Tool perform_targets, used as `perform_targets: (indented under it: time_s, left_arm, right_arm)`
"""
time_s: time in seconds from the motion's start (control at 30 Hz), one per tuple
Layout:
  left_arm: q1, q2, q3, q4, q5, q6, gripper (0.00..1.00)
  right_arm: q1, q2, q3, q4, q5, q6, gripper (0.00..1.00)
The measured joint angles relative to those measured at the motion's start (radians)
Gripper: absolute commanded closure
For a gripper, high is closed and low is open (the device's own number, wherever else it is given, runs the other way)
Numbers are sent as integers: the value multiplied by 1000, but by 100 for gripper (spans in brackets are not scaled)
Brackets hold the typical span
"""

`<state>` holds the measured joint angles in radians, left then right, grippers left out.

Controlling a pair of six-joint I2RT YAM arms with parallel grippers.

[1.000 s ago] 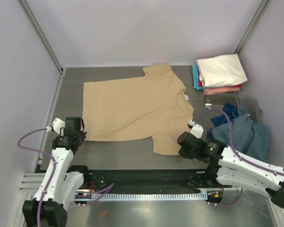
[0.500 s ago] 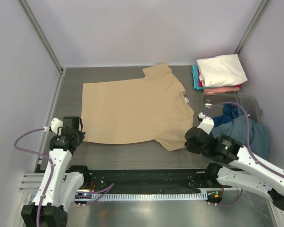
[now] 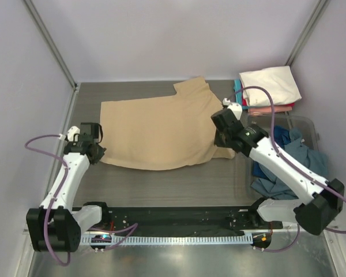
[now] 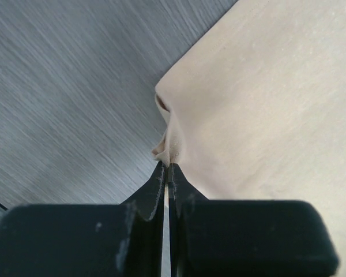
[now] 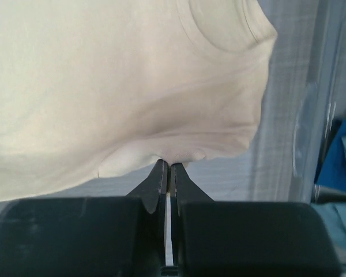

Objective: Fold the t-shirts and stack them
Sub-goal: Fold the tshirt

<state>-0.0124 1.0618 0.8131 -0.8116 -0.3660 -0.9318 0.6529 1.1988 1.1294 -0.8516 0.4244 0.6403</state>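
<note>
The tan t-shirt (image 3: pixel 161 130) lies spread on the grey table, its near edge lifted and carried toward the back. My left gripper (image 3: pixel 97 151) is shut on its near left corner, shown pinched in the left wrist view (image 4: pixel 168 164) with the tan cloth (image 4: pixel 265 115) beyond. My right gripper (image 3: pixel 222 135) is shut on the shirt's near right edge; the right wrist view (image 5: pixel 168 166) shows tan cloth (image 5: pixel 121 86) bunched at the fingertips. Folded shirts are stacked at the back right, cream-white (image 3: pixel 270 85) on top, pink (image 3: pixel 271 108), red and teal (image 3: pixel 238 92) below.
A clear plastic bin (image 3: pixel 300 124) at the right holds slate blue (image 3: pixel 303 164) and navy (image 3: pixel 281 137) shirts; its wall shows in the right wrist view (image 5: pixel 311 115). Purple-grey walls enclose the table (image 3: pixel 161 179). A black rail runs along the near edge.
Both grippers moved toward the back, carrying the shirt's near edge with them. The right arm swung up and toward the back, folding the near sleeve over. The left gripper shifted slightly back.
</note>
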Motion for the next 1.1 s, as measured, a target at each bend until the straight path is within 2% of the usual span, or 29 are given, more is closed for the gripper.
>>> perform_targets:
  time_s: [0.17, 0.57, 0.9, 1.1]
  left_arm:
    - [19, 122, 54, 36, 1, 29, 100]
    - [116, 356, 138, 104, 36, 45, 100]
    - [120, 522, 235, 127, 54, 53, 100]
    - [120, 581, 304, 132, 56, 78, 100]
  right_arm:
    - [-72, 179, 127, 55, -53, -117, 99]
    - [-224, 477, 413, 101, -140, -297, 99]
    - [-267, 684, 610, 116, -182, -377, 99]
    - [-281, 748, 681, 117, -185, -422, 99]
